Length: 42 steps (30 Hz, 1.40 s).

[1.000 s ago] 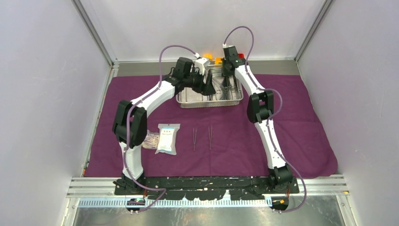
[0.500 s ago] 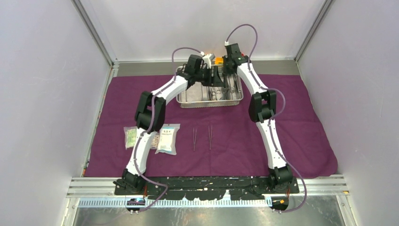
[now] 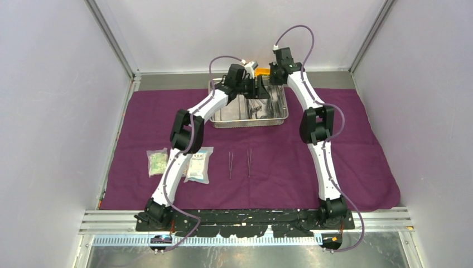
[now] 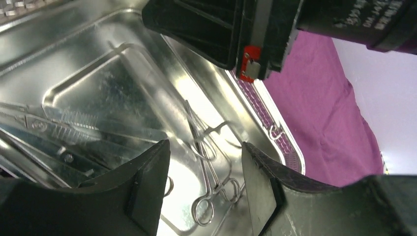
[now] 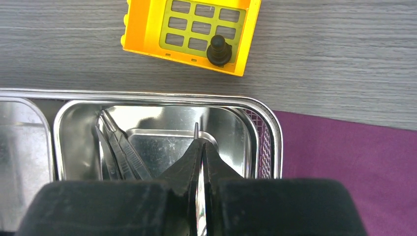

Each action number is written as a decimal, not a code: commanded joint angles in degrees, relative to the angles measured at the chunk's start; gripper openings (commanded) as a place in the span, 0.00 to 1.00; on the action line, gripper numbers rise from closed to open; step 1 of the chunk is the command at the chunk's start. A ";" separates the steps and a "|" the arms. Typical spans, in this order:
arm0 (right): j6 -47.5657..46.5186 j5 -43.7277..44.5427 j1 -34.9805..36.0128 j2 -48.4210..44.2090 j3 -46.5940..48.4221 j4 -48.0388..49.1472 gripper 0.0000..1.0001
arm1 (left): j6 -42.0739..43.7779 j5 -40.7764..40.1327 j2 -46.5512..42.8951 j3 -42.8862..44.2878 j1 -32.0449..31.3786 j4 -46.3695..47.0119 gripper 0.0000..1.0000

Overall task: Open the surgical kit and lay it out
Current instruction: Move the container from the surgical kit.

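Now the left end effector (image 4: 205, 147) has swung over the far tray's (image 3: 245, 122) right compartment, spread above the clamps (image 4: 215, 186). The right end effector (image 5: 199, 147) pinches a thin steel instrument (image 5: 195, 129) there, so more laying-out lies ahead.

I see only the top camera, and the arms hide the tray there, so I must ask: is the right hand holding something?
Observer: Yes. The right wrist view shows the right hand shut on a thin steel tool. Its tip sticks out over the tray.
Operator: And the left hand?
Observer: It is open. The left hand hangs over the clamps that lie in the tray, and it holds nothing.
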 commanded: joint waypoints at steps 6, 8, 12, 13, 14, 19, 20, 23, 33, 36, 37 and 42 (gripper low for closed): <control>1.23 -2.78 0.02 -8.10 -2.76 1.82 0.00 | -0.33 -1.45 6.27 9.86 -0.83 1.97 0.58; 1.13 -2.87 0.02 -8.34 -3.58 1.96 0.00 | -1.55 -1.67 7.15 10.39 -0.87 2.24 0.58; 0.80 -2.86 -0.06 -8.34 -4.34 1.99 0.00 | -1.03 -2.24 7.36 10.44 -0.90 0.65 0.57; 0.61 -2.65 -0.04 -8.45 -4.58 2.05 0.00 | -0.55 -2.25 7.12 10.21 -0.95 0.09 0.57; 0.35 -2.57 -0.06 -8.53 -4.83 2.14 0.00 | 0.17 -2.49 6.75 9.98 -0.95 -0.29 0.57; -0.26 -3.06 0.00 -8.91 -5.72 2.34 0.00 | 4.87 -4.66 5.02 10.03 -0.95 -2.64 0.58; -0.28 -3.36 0.02 -9.03 -5.80 2.34 0.01 | 5.82 -5.11 4.80 10.09 -0.95 -3.15 0.58; -0.86 -4.18 -0.03 -9.32 -6.09 2.32 0.02 | 8.04 -6.02 4.23 9.89 -0.95 -3.92 0.58; -0.61 -4.58 -0.07 -10.45 -8.16 3.07 0.26 | 17.84 -3.97 -3.07 6.61 -1.57 -4.37 0.61; -0.56 -4.31 -0.12 -10.35 -7.86 3.11 0.31 | 19.02 -3.06 -6.58 3.47 -1.55 -3.96 0.62; -0.57 -4.22 -0.10 -10.19 -7.67 3.06 0.32 | 19.28 -3.00 -7.73 2.37 -1.57 -4.09 0.62; 0.14 -4.98 -0.15 -8.69 -6.74 3.04 0.40 | 21.29 -3.31 -14.73 -3.75 -1.57 -5.12 0.63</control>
